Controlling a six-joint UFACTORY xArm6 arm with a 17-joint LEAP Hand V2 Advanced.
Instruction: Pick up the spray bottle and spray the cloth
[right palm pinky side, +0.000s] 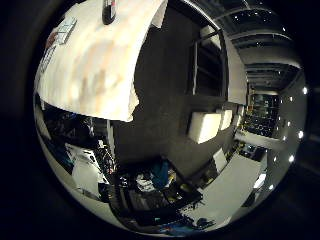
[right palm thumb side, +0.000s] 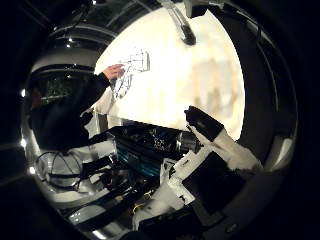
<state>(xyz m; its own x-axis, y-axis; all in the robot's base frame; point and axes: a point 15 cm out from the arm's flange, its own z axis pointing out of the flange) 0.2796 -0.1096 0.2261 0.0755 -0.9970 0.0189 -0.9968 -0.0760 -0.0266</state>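
Note:
The thumb side palm view shows a white table top (right palm thumb side: 200, 80) far from the palm. A small pale thing with dark markings (right palm thumb side: 136, 61) lies on it; I cannot tell whether it is the cloth. A person's hand (right palm thumb side: 113, 72) in a dark sleeve touches it. A slim dark thing (right palm thumb side: 184, 28) stands near the table's edge; it may be the spray bottle. My hand (right palm thumb side: 215, 150) shows as white and black fingers (right palm thumb side: 205, 122), relaxed, with nothing between them. The little finger side palm view shows the table (right palm pinky side: 95, 60), the pale thing (right palm pinky side: 60, 35) and the dark thing (right palm pinky side: 108, 12).
Beside the table are grey walls, a lit window (right palm pinky side: 205, 125) and ceiling lights (right palm pinky side: 270, 60). Cluttered equipment and blue things (right palm pinky side: 155, 180) lie on the floor below. A round wire thing (right palm thumb side: 60, 165) stands near the person.

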